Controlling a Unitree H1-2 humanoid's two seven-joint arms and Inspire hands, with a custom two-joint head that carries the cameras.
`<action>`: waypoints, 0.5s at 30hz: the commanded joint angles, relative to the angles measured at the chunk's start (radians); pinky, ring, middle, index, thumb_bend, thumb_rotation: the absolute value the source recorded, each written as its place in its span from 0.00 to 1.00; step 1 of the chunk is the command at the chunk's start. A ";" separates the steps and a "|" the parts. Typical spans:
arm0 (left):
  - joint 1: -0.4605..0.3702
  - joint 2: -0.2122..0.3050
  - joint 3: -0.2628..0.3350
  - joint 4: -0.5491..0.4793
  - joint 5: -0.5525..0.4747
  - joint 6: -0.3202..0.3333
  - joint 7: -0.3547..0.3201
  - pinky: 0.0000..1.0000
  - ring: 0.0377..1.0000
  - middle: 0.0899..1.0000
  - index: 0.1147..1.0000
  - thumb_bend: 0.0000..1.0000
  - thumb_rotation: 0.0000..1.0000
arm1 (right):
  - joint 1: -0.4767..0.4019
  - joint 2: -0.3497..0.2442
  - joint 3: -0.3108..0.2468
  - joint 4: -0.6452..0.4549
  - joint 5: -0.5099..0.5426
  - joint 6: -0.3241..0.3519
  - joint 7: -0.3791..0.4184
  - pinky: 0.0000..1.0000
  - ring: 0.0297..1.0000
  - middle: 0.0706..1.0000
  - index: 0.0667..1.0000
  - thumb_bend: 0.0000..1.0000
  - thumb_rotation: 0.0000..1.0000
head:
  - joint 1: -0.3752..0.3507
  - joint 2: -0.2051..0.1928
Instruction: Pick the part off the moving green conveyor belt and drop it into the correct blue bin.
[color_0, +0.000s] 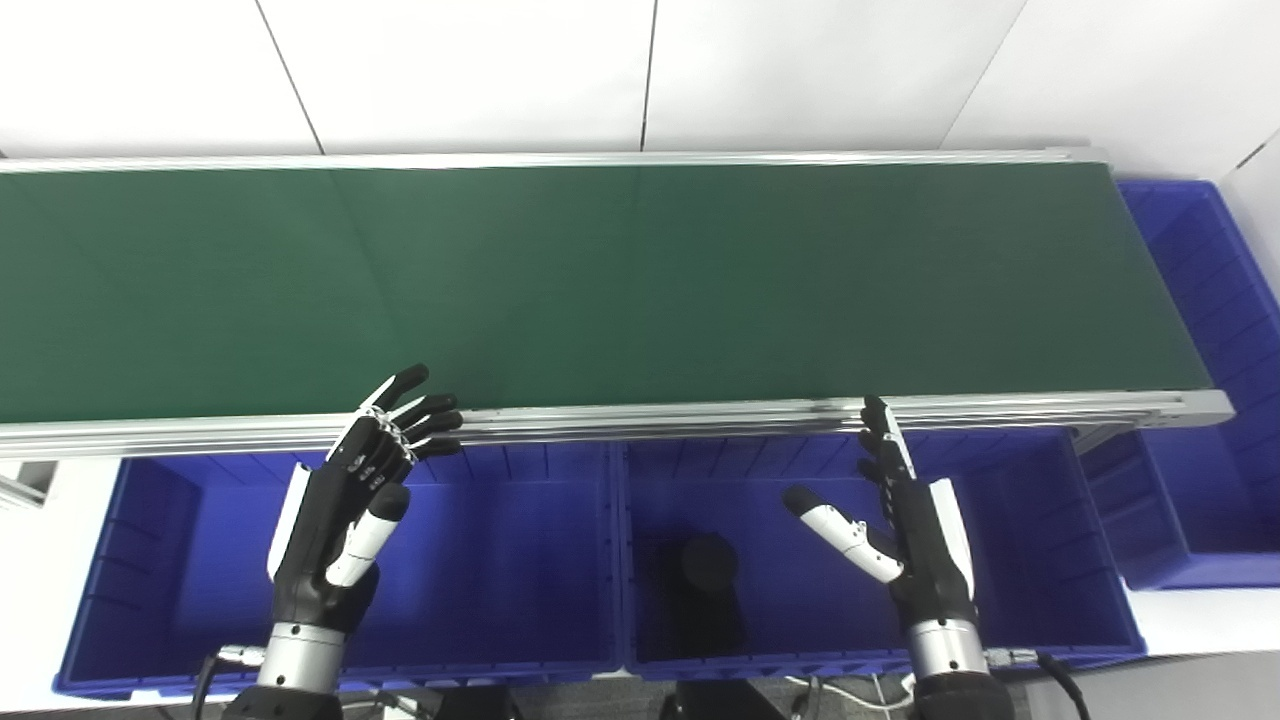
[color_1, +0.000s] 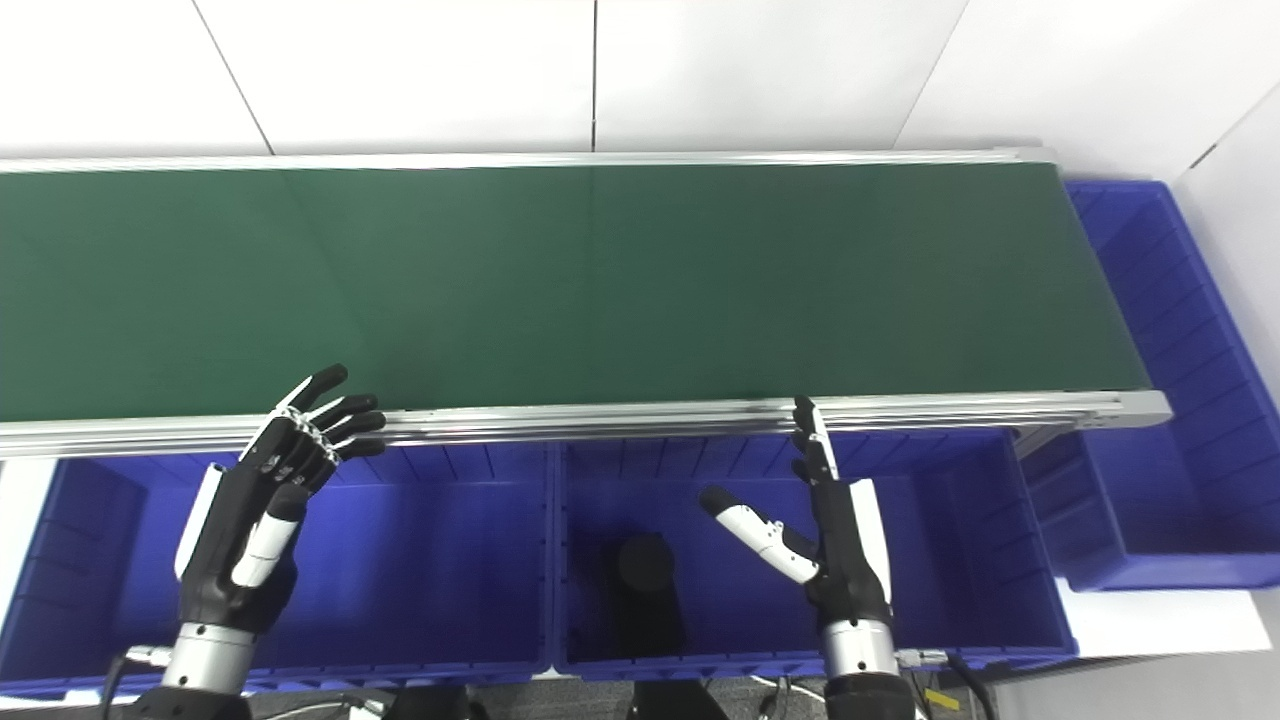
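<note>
The green conveyor belt (color_0: 600, 280) runs across the view and carries no part that I can see. A dark cylindrical part (color_0: 708, 562) lies in the middle blue bin (color_0: 800, 600). My left hand (color_0: 355, 500) hovers open over the left blue bin (color_0: 500, 560), its fingertips near the belt's front rail. Over the middle bin my right hand (color_0: 900, 520) is open too, fingers straight toward the rail and thumb spread to the left. Neither hand holds anything.
An aluminium rail (color_0: 650, 418) edges the belt's near side. A third blue bin (color_0: 1210, 400) stands at the belt's right end. White wall panels rise behind the belt.
</note>
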 joint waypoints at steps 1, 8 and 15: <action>0.004 -0.002 -0.001 -0.030 0.008 -0.030 -0.004 0.68 0.73 0.76 0.85 0.76 0.74 | 0.007 0.010 0.001 -0.047 0.009 -0.025 -0.005 0.86 0.91 0.91 0.94 0.85 0.53 | 0.001 0.000; 0.002 -0.003 -0.003 -0.020 0.021 -0.037 -0.003 0.68 0.74 0.76 0.85 0.76 0.74 | -0.003 0.005 0.073 -0.172 0.061 -0.057 0.059 0.78 0.84 0.86 0.89 0.81 0.46 | 0.031 -0.014; 0.007 -0.020 -0.008 -0.017 0.037 -0.043 0.006 0.68 0.73 0.75 0.84 0.76 0.73 | -0.074 0.000 0.184 -0.209 0.059 -0.057 0.125 0.75 0.80 0.82 0.86 0.84 0.42 | 0.079 -0.027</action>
